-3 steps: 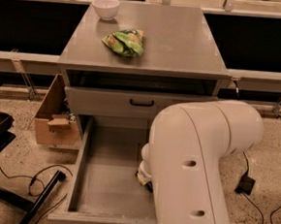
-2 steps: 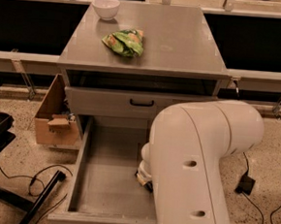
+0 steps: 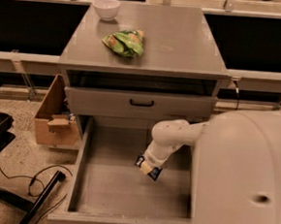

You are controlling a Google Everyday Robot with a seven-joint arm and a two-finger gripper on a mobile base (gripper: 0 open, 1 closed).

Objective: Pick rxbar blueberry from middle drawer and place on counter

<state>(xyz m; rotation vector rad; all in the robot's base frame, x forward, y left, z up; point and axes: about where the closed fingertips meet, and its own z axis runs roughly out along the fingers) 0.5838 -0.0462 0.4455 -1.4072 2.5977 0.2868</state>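
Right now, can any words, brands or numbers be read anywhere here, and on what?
Nothing can be read.
Small dark blue snack bar at the gripper over the open grey drawer: pale markings, blurred.
Crumpled green chip bag on the grey cabinet top: print too blurred.

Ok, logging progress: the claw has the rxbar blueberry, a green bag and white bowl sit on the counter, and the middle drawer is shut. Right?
No: the camera view shows the middle drawer open, the claw holding the rxbar blueberry inside it. The green bag and white bowl do sit on the counter.
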